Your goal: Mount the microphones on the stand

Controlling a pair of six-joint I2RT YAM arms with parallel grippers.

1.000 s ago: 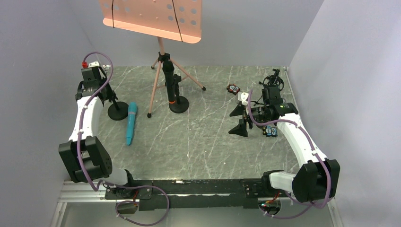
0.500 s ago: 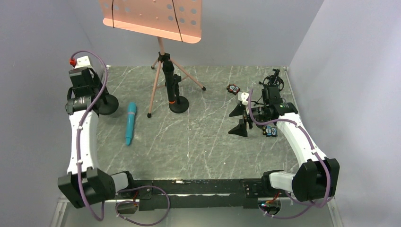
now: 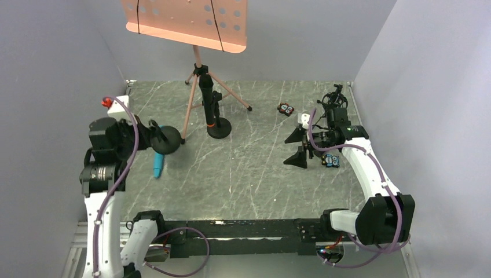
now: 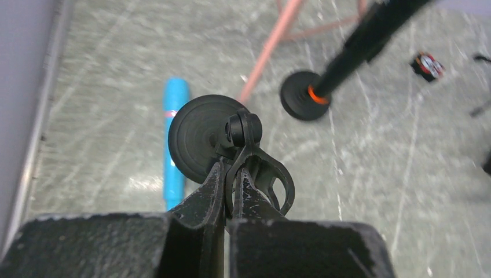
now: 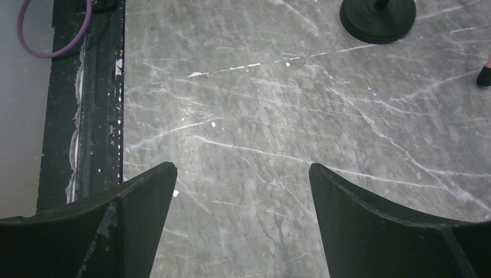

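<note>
Desk stand (image 4: 200, 133) could slip or swing on you.
Your left gripper (image 4: 231, 176) pinches only its thin clip end, base tilted midair over the cyan microphone (image 4: 174, 95) lying on the table (image 4: 376, 191); right gripper (image 5: 242, 174) spread, empty.

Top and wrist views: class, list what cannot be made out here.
Cyan mic: top view, upper end hidden by the held stand.
Orange-ringed mic: left wrist, blurred, cut by the top edge.
Dark item, back right: top view, too small.
</note>
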